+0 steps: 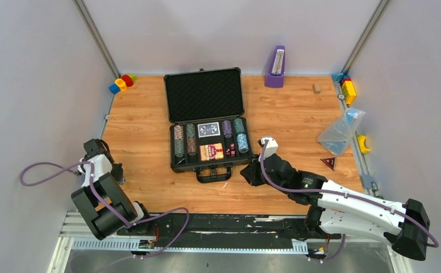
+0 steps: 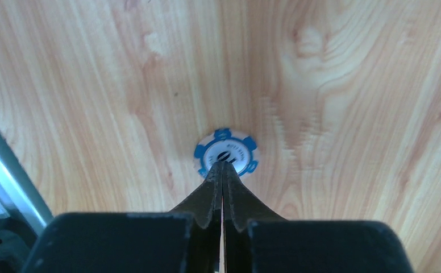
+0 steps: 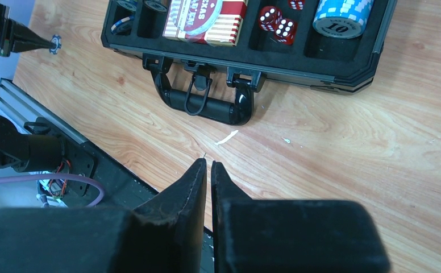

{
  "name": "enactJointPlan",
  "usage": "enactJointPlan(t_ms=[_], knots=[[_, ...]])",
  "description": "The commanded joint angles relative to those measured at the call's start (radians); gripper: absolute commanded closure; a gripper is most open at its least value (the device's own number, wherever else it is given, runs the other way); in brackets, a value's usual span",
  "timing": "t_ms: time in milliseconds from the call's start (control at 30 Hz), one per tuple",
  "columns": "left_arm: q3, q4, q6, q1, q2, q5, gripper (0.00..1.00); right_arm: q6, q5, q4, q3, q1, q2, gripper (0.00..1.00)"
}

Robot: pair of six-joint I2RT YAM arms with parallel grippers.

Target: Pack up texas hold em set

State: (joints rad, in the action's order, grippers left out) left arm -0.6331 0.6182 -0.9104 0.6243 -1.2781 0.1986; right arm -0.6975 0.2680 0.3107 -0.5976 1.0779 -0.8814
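- Nearest, on the left: shows the left gripper [image 2: 223, 165] pressed fully closed, tips down at the near rim of a blue-and-white poker chip [image 2: 232, 149].
- Leaves that chip flat on the wooden table [image 2: 349, 85], close to its left edge and well apart from the case; cannot tell whether the tips pinch its rim or merely touch it.
- On the right, about level: shows the right gripper [image 3: 208, 164] all but closed, only a thin slit between the fingers, with nothing in it.
- Hangs over bare wood just to the right of the black handle [image 3: 209, 107], not touching it.
- Further back, mid-table: finds the briefcase [image 1: 204, 94] open, lid upright at the rear, foam tray facing up.
- Holds in the tray striped chip rolls [image 1: 241, 141] in slots on both sides, a blue card deck [image 1: 209, 129] at the rear centre, a red-striped card box [image 3: 207, 20] at the front centre, and red dice [image 3: 279, 23] just right of that box.
- To the right of the case: a crumpled clear plastic bag [image 1: 340, 132] and a small dark red triangle [image 1: 328, 162].
- Farthest, along the back wall: a purple metronome [image 1: 275, 67] right of the lid, and coloured toy blocks [image 1: 122, 83] in the left corner.
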Motion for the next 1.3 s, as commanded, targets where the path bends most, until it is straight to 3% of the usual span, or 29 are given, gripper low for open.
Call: enactJointPlan(t_ms=[0, 67, 100, 167, 300, 433, 600, 733, 767, 800, 867, 1267], knots=[[0.042, 0.059, -0.013, 0.003, 0.098, 0.009, 1.0, 0.013, 0.017, -0.01, -0.052, 0.006, -0.011, 0.9], [0.04, 0.055, -0.013, 0.003, 0.114, 0.026, 0.71, 0.015, 0.013, -0.01, -0.057, 0.006, -0.017, 0.91], [0.036, 0.053, -0.008, 0.003, 0.112, 0.029, 0.44, 0.017, 0.013, -0.01, -0.058, 0.005, -0.017, 0.9], [0.011, 0.064, 0.002, 0.003, 0.075, 0.034, 0.24, 0.021, 0.013, -0.01, -0.058, 0.005, -0.013, 0.9], [-0.036, 0.068, 0.025, 0.009, -0.086, 0.014, 0.2, 0.026, 0.012, -0.01, -0.054, 0.005, 0.001, 0.91], [-0.066, 0.062, 0.049, 0.024, -0.192, -0.013, 0.31, 0.03, 0.008, -0.01, -0.058, 0.005, 0.004, 0.9], [-0.075, 0.06, 0.051, 0.028, -0.208, 0.005, 0.35, 0.031, 0.002, -0.01, -0.066, 0.005, 0.005, 0.9], [-0.068, 0.061, 0.036, 0.028, -0.196, 0.03, 0.46, 0.03, -0.001, -0.009, -0.067, 0.005, 0.011, 0.9], [-0.062, 0.062, 0.028, 0.029, -0.188, 0.043, 0.58, 0.03, -0.002, -0.008, -0.068, 0.005, 0.013, 0.9], [-0.058, 0.062, 0.024, 0.029, -0.184, 0.054, 0.76, 0.029, -0.001, -0.005, -0.068, 0.005, 0.016, 0.9], [-0.047, 0.057, 0.015, 0.031, -0.167, 0.065, 0.98, 0.029, -0.002, -0.001, -0.07, 0.005, 0.024, 0.9], [-0.012, 0.028, 0.065, 0.035, -0.062, 0.013, 1.0, 0.024, 0.002, 0.003, -0.079, 0.005, 0.029, 0.9]])
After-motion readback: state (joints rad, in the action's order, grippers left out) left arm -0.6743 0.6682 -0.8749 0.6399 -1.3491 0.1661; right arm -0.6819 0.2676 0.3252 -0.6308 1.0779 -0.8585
